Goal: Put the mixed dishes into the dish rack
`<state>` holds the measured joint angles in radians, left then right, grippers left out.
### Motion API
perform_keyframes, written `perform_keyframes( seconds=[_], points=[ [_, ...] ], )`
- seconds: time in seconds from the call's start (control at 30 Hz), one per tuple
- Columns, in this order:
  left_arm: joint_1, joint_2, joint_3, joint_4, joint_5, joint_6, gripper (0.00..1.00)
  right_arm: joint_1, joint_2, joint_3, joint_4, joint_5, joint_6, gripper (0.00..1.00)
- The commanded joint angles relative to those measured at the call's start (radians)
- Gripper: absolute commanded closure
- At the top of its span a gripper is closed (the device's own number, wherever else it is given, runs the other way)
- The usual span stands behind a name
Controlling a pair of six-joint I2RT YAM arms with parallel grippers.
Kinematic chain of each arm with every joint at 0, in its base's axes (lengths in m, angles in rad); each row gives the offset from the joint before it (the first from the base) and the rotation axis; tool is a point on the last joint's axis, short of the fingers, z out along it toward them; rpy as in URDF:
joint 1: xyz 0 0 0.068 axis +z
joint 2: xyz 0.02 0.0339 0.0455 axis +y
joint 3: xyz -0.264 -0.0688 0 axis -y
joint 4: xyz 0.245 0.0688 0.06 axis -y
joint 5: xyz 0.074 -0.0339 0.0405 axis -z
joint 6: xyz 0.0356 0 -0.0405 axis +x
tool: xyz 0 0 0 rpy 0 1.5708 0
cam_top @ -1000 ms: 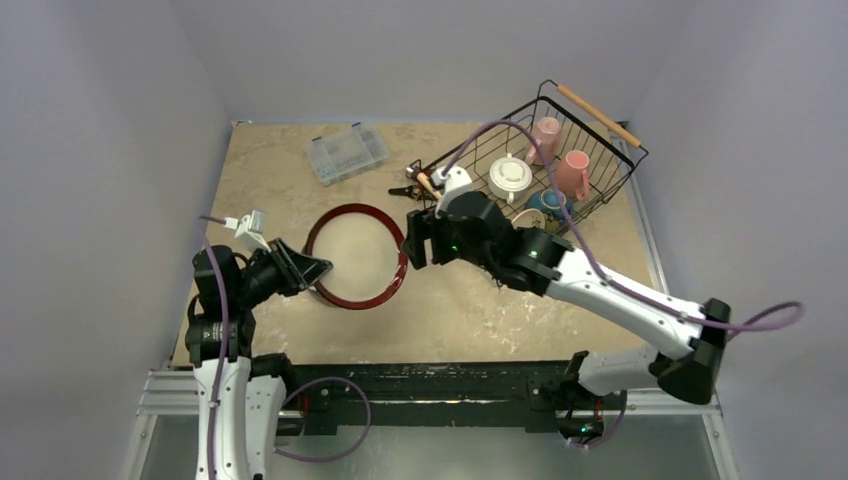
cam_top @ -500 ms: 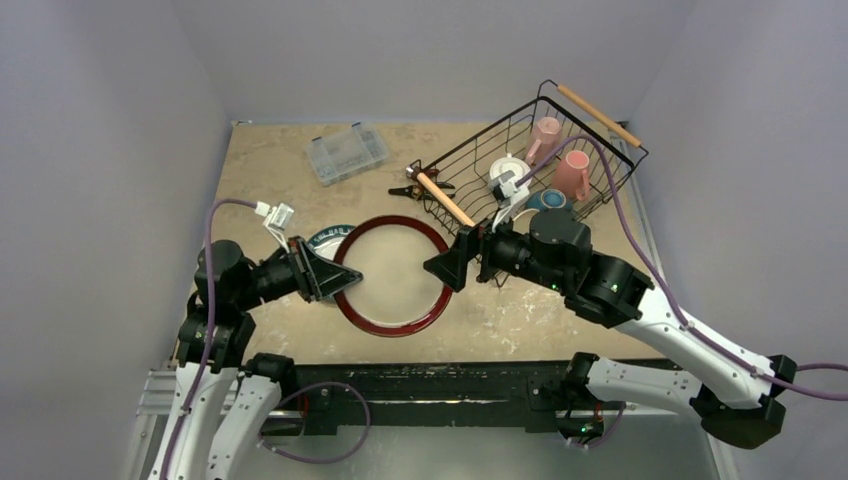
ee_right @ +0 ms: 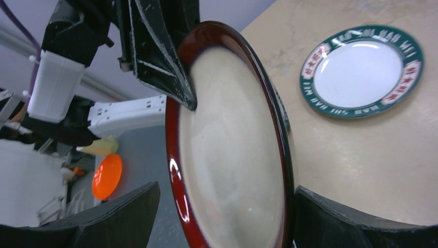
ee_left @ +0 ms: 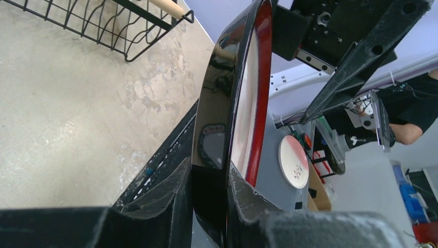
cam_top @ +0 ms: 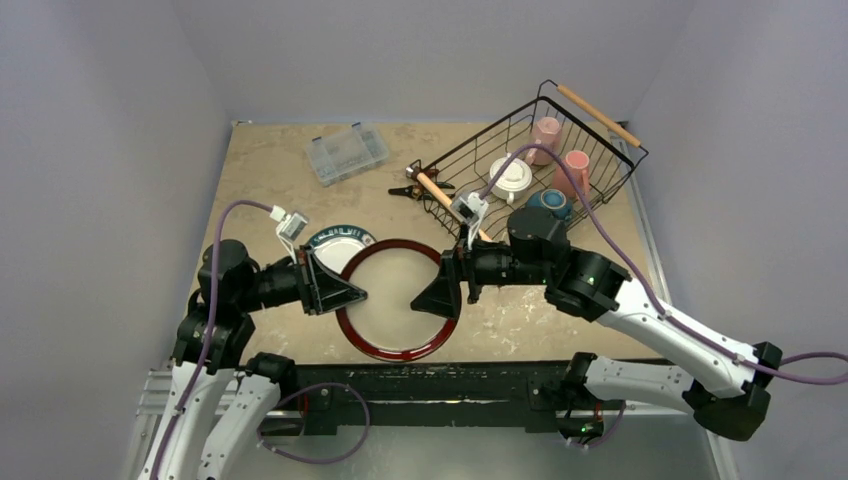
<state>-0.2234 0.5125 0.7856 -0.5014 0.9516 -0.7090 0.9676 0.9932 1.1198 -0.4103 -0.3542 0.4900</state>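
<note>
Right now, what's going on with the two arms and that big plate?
The left gripper is shut on one rim of the large red-rimmed plate, holding it above the table. The right gripper is open, fingers straddling the opposite rim: probably a handover. The dish rack holds two pink mugs, a white cup and a blue bowl; a green-rimmed plate lies on the table.
</note>
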Motion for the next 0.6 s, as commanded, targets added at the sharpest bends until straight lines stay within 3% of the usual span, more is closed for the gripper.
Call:
perform_keyframes(
  seconds=[0.0, 0.13, 0.4, 0.57],
  points=[
    [-0.014, 0.000, 0.103, 0.028, 0.114, 0.076, 1.00, -0.001, 0.080, 0.041, 0.041, -0.259, -0.039, 0.18],
    [-0.019, 0.003, 0.119, -0.043, 0.137, 0.153, 1.00, -0.001, 0.147, 0.099, -0.015, -0.395, -0.108, 0.30],
    [-0.018, 0.003, 0.107, -0.101, 0.167, 0.211, 1.00, -0.001, 0.122, 0.025, 0.039, -0.509, -0.168, 0.37],
    [-0.022, 0.003, 0.111, -0.113, 0.203, 0.239, 1.00, -0.003, 0.103, -0.034, 0.095, -0.461, -0.137, 0.36]
  ],
)
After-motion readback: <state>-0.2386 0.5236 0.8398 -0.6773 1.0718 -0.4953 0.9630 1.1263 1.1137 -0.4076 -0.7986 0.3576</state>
